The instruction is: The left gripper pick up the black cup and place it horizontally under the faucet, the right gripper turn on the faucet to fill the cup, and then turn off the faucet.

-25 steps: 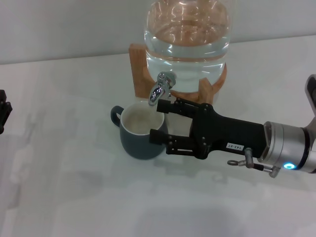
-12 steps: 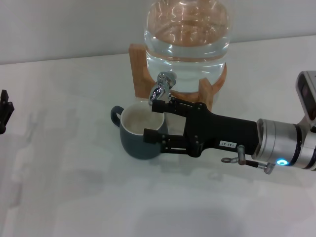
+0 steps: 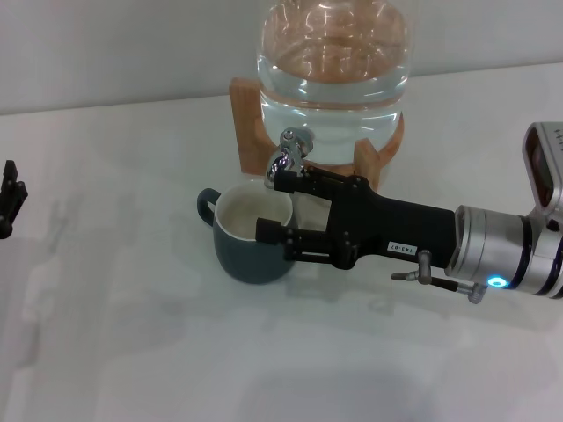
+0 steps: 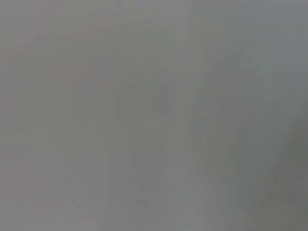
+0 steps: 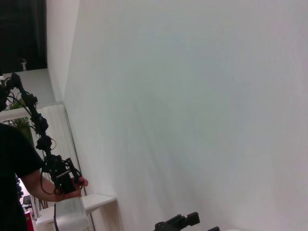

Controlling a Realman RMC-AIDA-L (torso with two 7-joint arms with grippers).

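Cup upright under faucet, placing done, filling and shutoff apparently left; right gripper fingers spread, upper one at faucet lever; left gripper parked well left of cup, finger state unclear

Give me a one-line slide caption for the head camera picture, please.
The open right gripper reaches over the dark teal cup toward the chrome faucet of a glass water jar.

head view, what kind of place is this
Probably a robot test bench rather than a real kitchen: a plain white table, with just a glass water jar on a wooden stand, a dark teal cup, and the right pincer at its faucet.
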